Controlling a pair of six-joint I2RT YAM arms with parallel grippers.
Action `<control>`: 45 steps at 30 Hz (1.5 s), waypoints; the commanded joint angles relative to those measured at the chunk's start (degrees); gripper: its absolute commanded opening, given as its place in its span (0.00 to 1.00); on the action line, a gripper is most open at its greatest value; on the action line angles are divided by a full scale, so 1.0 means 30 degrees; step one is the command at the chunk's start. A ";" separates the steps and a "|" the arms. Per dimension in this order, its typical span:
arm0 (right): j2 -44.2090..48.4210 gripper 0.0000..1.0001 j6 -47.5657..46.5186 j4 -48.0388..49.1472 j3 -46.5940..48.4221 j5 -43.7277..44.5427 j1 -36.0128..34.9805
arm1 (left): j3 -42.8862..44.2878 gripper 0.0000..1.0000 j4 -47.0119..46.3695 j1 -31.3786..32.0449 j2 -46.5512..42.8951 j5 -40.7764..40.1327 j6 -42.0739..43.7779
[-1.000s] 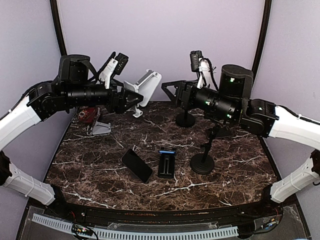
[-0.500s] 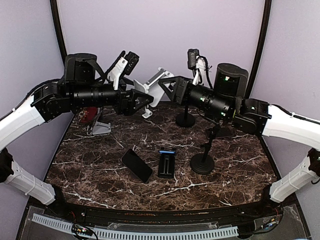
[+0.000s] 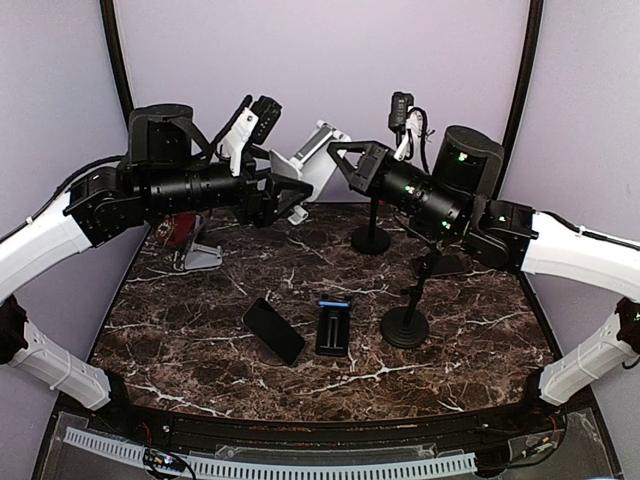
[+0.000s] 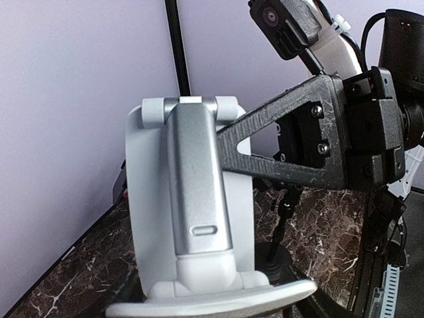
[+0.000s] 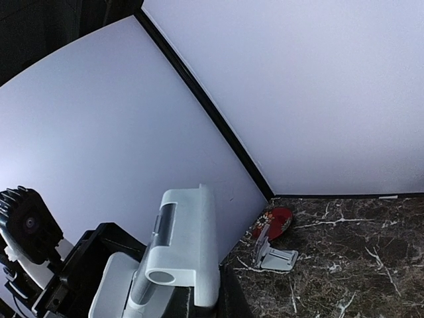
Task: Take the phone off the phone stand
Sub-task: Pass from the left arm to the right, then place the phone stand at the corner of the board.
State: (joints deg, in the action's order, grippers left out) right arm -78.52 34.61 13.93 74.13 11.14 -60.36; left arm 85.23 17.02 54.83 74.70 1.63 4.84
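Observation:
The black phone (image 3: 273, 330) lies flat on the marble table (image 3: 180, 340), left of centre and apart from both grippers. The white and silver phone stand (image 3: 316, 160) hangs in the air above the back of the table. My left gripper (image 3: 290, 196) is open at its base end. In the left wrist view the stand (image 4: 199, 199) fills the middle, base at the bottom. My right gripper (image 3: 340, 162) is shut on the stand's top plate. That plate (image 5: 189, 245) stands edge-on between the dark fingers (image 5: 232, 301) in the right wrist view.
A black holder with a blue end (image 3: 332, 328) lies beside the phone. Two black round-based posts (image 3: 405, 325) (image 3: 371, 240) stand at centre right. A small white stand (image 3: 198, 254) with a red disc (image 3: 175, 228) sits at the back left, also seen as the small white stand (image 5: 275, 255).
My left gripper has carried the phone stand up and to the right. My right gripper has come in to the stand's top and shut on it.

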 commanded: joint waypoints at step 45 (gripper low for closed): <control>0.6676 0.00 0.1330 0.4036 -1.1519 -0.2297 1.9756 | -0.1457 0.99 -0.2337 0.0035 -0.1095 0.0096 -0.1721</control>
State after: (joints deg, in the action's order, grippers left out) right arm -56.80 32.58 19.46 41.60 13.91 -5.89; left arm 81.47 11.00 54.98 73.03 2.22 0.56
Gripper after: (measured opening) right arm 0.050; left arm 0.988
